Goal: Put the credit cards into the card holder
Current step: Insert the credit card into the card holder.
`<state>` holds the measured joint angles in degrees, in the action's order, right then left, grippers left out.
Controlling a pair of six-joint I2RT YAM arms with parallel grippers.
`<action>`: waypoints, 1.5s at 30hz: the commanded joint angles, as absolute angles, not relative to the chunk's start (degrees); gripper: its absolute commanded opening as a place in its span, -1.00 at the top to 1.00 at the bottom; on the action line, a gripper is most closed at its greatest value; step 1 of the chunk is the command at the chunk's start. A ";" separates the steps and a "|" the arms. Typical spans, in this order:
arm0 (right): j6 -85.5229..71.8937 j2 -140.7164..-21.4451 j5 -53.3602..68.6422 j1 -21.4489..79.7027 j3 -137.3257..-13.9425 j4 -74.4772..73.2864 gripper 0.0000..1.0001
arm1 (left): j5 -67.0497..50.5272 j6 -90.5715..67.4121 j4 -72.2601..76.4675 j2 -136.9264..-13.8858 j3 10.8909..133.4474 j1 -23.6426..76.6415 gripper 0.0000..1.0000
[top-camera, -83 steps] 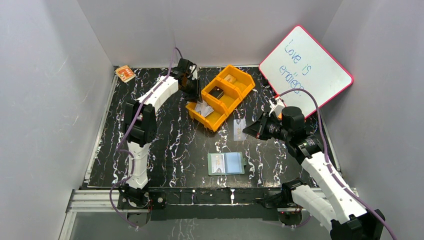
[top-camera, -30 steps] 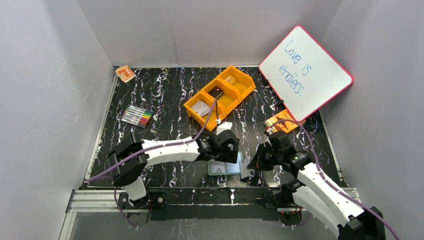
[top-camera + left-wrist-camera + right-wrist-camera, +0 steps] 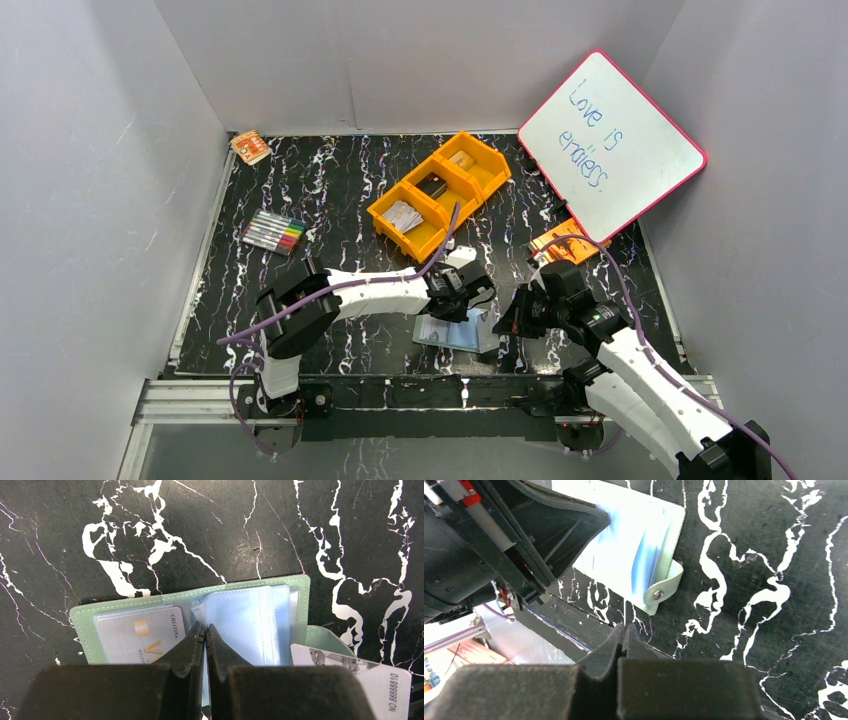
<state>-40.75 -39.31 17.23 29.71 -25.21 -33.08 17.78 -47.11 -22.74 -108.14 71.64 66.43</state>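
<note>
Card holder (image 3: 240, 625) is laid open, pockets up, on the black marbled bench (image 3: 340, 180), near its front edge & btwn the two arms. A silver-grey credit card (image 3: 135, 637) is seen tucked in one half's pocket; pale blue clear leaves are fanned over the other half. L pincer (image 3: 205, 627) is shut tight, fingers pressed together w/ tips set at the holder's centre fold; whether a clear leaf is nipped cannot be told. R pincer (image 3: 624, 628) is closed too, and a thin white credit card (image 3: 360, 677) is pinched in it: edge-on as a white line in the R wrist view, printed face shown in the L wrist view. That card is held just beside the holder's snap tab (image 3: 661, 592), on the side nearest the R arm, one corner overlapping the tab as seen from the L wrist. Farther back, an orange tray (image 3: 470, 192) w/ three compartments is set mid-bench: sth pale is seen in the near one, sth dark in the middle, sth tan in the far one; too small to be identified. Markers (image 3: 273, 232) are laid at the left, an orange packet (image 3: 250, 147) in the far-left corner, a whiteboard (image 3: 610, 140) is propped at the right.
</note>
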 commanded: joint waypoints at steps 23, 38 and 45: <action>-41.67 -40.80 21.67 29.97 -24.15 -29.52 1.00 | 19.42 -49.01 -25.02 -106.41 68.35 65.50 1.00; -42.17 -42.70 25.29 29.97 -22.27 -26.44 1.00 | 19.07 -49.31 -25.03 -106.32 68.29 65.30 1.00; -42.32 -43.80 27.52 29.94 -21.32 -23.93 1.00 | 18.98 -49.33 -25.05 -106.18 68.46 65.30 1.00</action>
<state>-42.06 -43.27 24.77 29.71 -21.85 -27.75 17.76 -49.32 -21.28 -107.24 70.00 65.80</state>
